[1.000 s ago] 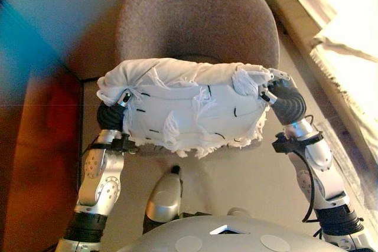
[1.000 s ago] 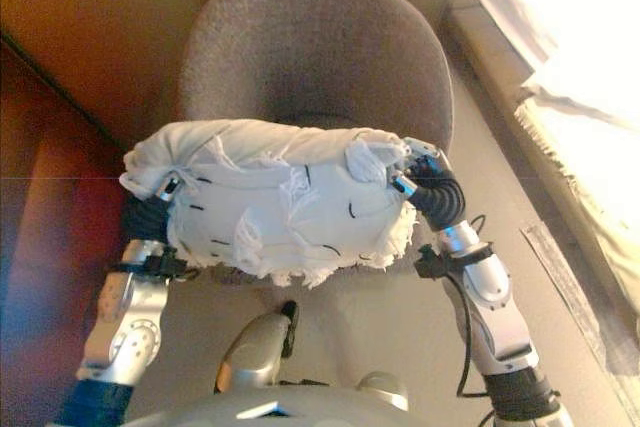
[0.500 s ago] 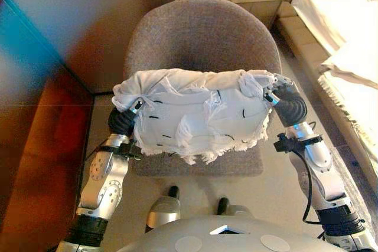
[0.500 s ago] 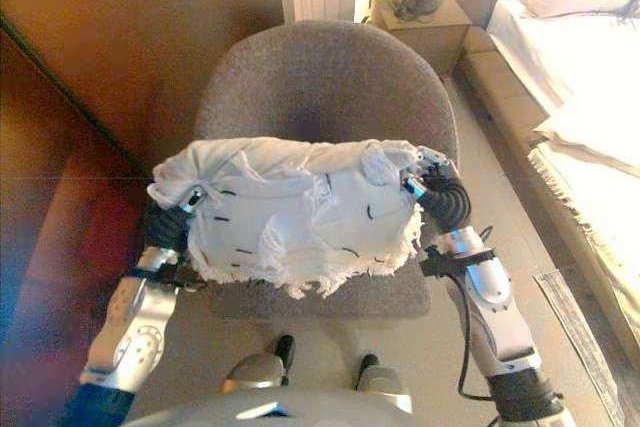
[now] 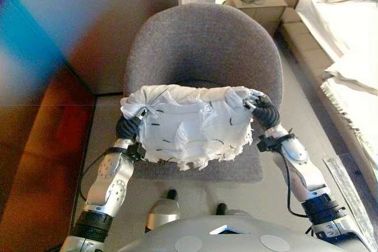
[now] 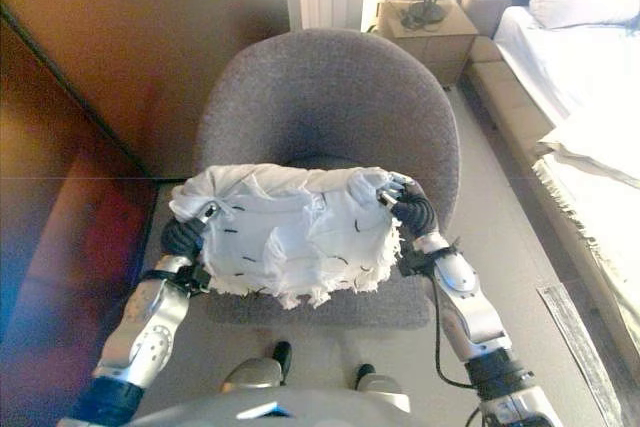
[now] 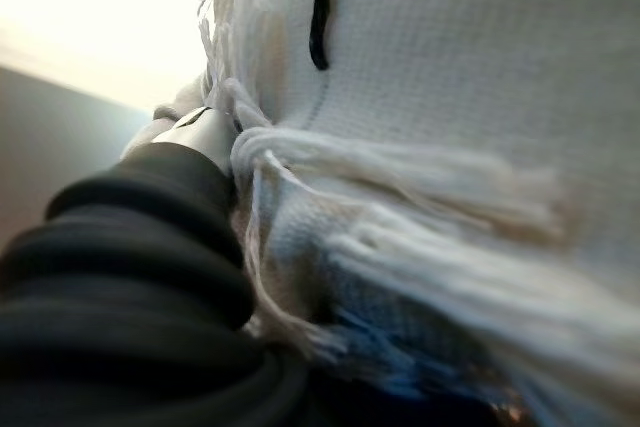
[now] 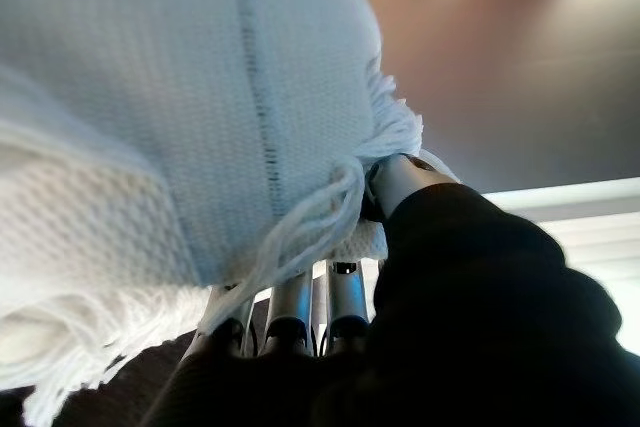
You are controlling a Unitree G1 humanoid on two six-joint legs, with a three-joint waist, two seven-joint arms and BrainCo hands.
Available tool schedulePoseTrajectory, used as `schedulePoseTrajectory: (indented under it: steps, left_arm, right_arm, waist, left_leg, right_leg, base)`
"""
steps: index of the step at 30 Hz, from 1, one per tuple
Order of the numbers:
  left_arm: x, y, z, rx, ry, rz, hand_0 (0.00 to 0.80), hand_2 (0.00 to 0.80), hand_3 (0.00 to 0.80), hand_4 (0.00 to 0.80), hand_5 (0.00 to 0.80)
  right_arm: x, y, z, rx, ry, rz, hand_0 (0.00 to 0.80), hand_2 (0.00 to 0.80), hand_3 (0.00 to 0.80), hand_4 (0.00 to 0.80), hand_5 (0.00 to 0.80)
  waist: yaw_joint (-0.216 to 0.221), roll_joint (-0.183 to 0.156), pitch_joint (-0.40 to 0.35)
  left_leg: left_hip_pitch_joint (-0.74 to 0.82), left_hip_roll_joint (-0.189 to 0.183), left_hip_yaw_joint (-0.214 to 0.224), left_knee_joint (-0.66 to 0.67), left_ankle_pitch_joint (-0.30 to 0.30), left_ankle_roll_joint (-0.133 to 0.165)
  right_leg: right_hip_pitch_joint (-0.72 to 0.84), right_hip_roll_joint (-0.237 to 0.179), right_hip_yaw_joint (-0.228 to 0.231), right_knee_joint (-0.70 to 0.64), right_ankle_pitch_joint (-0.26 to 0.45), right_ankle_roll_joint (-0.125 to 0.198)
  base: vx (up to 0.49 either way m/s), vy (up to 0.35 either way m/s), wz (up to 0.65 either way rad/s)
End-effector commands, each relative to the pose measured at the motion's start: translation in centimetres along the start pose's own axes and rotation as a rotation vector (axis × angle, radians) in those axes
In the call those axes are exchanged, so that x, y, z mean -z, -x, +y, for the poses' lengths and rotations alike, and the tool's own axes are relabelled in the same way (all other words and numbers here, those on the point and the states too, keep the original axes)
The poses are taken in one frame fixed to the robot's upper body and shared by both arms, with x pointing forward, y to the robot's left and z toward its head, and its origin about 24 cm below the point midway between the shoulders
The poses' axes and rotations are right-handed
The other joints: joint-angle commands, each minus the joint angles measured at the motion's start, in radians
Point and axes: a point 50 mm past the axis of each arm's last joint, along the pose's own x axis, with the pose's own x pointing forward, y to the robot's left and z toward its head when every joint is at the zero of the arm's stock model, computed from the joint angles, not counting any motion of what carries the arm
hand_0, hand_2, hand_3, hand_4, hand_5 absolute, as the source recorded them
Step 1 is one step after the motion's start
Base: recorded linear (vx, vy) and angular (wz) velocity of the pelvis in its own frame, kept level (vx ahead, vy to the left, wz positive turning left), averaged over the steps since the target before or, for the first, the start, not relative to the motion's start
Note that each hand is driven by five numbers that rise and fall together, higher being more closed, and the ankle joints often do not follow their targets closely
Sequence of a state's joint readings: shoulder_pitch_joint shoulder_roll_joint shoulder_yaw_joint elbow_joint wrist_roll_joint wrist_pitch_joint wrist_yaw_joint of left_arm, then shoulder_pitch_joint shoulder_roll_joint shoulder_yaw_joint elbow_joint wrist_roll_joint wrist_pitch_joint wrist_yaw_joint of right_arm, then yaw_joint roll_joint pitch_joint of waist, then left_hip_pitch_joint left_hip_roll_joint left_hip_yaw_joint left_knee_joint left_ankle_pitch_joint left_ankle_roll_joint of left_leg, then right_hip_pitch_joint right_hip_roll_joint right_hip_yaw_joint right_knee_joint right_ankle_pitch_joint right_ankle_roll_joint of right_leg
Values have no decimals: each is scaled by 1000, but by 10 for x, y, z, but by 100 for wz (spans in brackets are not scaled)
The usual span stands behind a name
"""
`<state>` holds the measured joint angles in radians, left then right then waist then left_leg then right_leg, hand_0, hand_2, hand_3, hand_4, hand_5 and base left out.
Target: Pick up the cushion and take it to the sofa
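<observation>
The cushion (image 5: 189, 122) is white with fringed edges and short black stitches. I hold it by its two ends, above the seat of a grey round-backed armchair (image 5: 204, 45). My left hand (image 5: 127, 125) grips its left end, with the thumb on top and the fingers hidden under the cloth. My right hand (image 5: 266, 113) grips its right end. In the right wrist view the fingers (image 8: 290, 317) lie under the cushion (image 8: 170, 97) and the thumb presses its edge. In the left wrist view the cushion (image 7: 450, 97) fills the picture beside the dark cover.
The chair's seat (image 5: 236, 169) shows below the cushion's front fringe. A wooden wall (image 5: 35, 146) runs along the left. A bedside table (image 5: 254, 1) stands behind the chair at the right. A bed with white linen (image 5: 348, 22) lies along the right side.
The whole view has shifted and shows more of the chair back and room. My arms have stretched forward, and the cushion is now farther from my body, over the seat.
</observation>
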<state>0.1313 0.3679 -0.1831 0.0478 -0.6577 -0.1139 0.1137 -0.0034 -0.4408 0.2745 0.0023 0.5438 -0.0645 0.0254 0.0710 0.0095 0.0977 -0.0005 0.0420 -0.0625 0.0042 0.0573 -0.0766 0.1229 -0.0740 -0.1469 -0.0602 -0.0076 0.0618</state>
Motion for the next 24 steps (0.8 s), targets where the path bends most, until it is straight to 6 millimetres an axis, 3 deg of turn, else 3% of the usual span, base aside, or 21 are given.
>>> schedulePoseTrajectory:
  steps: [1,10,13,17,21,24]
  left_arm:
    - [-37,-28,-52,193,11,-189,800,800,800,800,800]
    - [-30,-53,-71,160,-54,-131,800,800,800,800,800]
    - [-29,-66,-82,153,-92,-116,800,800,800,800,800]
    - [-37,-89,-104,144,-141,-146,800,800,800,800,800]
    - [-68,-116,-119,135,-158,-241,800,800,800,800,800]
    - [-92,-124,-127,138,-166,-320,800,800,800,800,800]
  right_arm:
    - [-35,-24,30,-118,-24,-161,800,800,800,800,800]
    - [-14,-51,34,-51,-74,-32,800,800,800,800,800]
    - [-13,-69,41,-21,-83,4,800,800,800,800,800]
    - [-37,-101,54,15,-78,-17,800,800,800,800,800]
    - [-77,-129,68,39,-34,-102,800,800,800,800,800]
    - [-97,-136,73,39,43,-173,800,800,800,800,800]
  waist:
    - [2,-37,-28]
    - [-10,-17,-49]
    - [-10,-12,-50]
    - [-17,-3,-25]
    - [-35,10,32]
    - [-44,16,51]
  left_leg:
    - [-25,-49,15,60,25,29]
    - [29,-36,44,-43,28,22]
    - [25,-37,57,-43,24,24]
    - [-22,-44,63,-23,21,27]
    - [-67,-53,60,-13,21,26]
    - [-77,-55,56,-18,21,26]
  right_leg:
    - [-46,-21,15,8,108,-5]
    - [-45,-43,-7,-26,117,17]
    - [-55,-50,-15,-26,118,20]
    - [-103,-57,-12,-16,123,22]
    - [-146,-63,2,-12,127,21]
    - [-158,-64,10,-16,126,21]
  base:
    - [138,98,4]
    - [129,73,4]
    - [39,49,11]
    - [-109,45,5]
    - [-198,33,2]
    - [-106,16,5]
